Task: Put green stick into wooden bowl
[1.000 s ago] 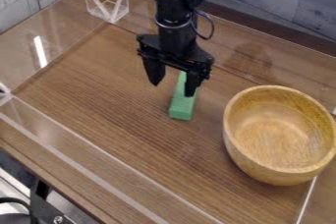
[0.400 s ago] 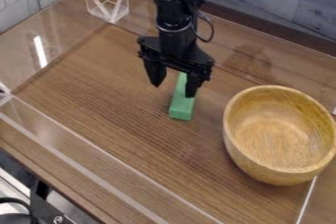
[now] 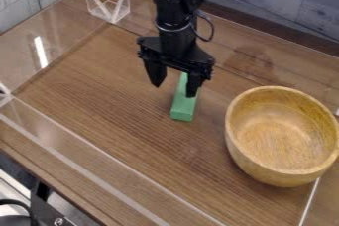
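Note:
The green stick [image 3: 184, 102] lies flat on the wooden table, its near end toward the camera and its far end under the gripper. My black gripper [image 3: 177, 82] points straight down over that far end, open, with the right finger over the stick and the left finger off to its left. Whether the fingertips touch the stick I cannot tell. The wooden bowl [image 3: 282, 135] stands to the right of the stick, empty, a short gap away from it.
Clear acrylic walls [image 3: 54, 121] border the table on the left and front. A small clear stand [image 3: 106, 5] sits at the back left. Open tabletop lies to the left of the stick.

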Controlling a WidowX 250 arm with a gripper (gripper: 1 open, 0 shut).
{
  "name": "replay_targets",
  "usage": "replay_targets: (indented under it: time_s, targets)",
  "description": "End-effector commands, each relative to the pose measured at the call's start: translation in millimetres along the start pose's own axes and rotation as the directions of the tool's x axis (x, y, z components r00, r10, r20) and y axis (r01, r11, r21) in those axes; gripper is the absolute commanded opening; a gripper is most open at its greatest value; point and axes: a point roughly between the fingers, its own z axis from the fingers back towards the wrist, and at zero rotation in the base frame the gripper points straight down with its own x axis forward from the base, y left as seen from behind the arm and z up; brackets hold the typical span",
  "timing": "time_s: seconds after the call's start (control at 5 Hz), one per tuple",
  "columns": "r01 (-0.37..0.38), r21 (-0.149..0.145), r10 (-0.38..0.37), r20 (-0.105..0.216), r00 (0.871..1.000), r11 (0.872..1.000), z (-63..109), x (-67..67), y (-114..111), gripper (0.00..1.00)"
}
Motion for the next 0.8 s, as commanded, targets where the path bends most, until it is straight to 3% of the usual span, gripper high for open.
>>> replay_targets:
  time_s: [0.0, 0.6]
  targets:
    - [-0.015, -0.002, 0.015, 0.058, 0.998, 1.000, 15.3, 7.8, 1.4, 1.00]
    - [-0.024, -0.003, 0.025, 0.070, 0.997, 1.000, 17.3, 7.9, -2.1, 1.00]
